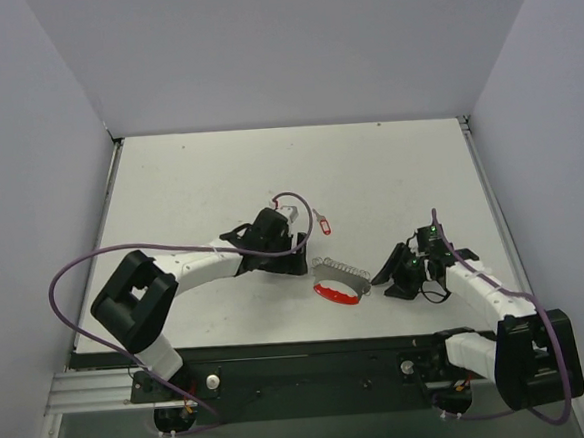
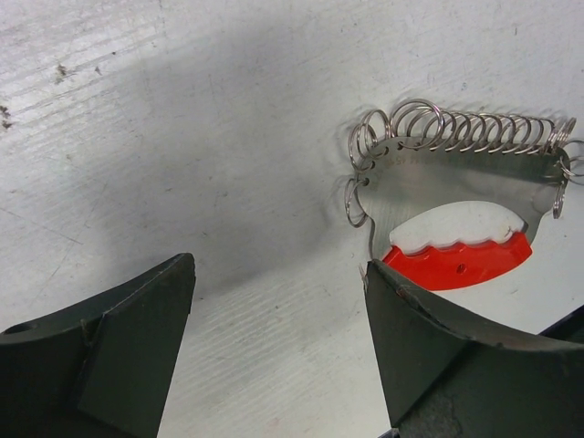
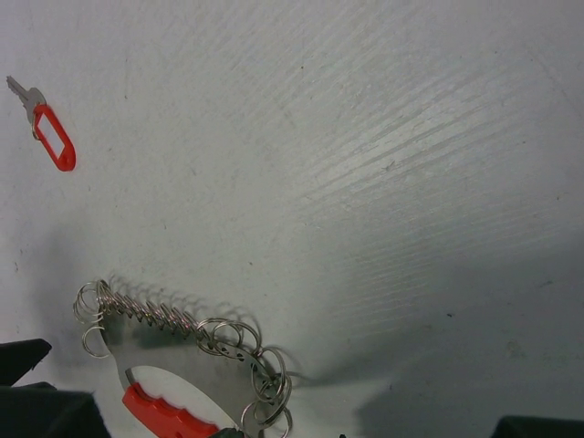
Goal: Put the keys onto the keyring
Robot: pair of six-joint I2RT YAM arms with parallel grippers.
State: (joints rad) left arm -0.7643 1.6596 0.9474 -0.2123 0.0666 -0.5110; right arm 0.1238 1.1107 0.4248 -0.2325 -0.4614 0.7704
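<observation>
With your left hand (image 2: 278,274) open and empty, pinch the likely light key (image 3: 52,137) near the keyring (image 2: 456,265) by its red head.

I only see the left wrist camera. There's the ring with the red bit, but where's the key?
Observer: The key lies on the table, farther from the arm bases than the keyring, not touching it.
Operator: Is anything holding it?
Observer: No. The right tool is partly closed, across the keyring from the left tool.
Operator: What does the key look like?
Observer: Tiny and silver, with a red head.
</observation>
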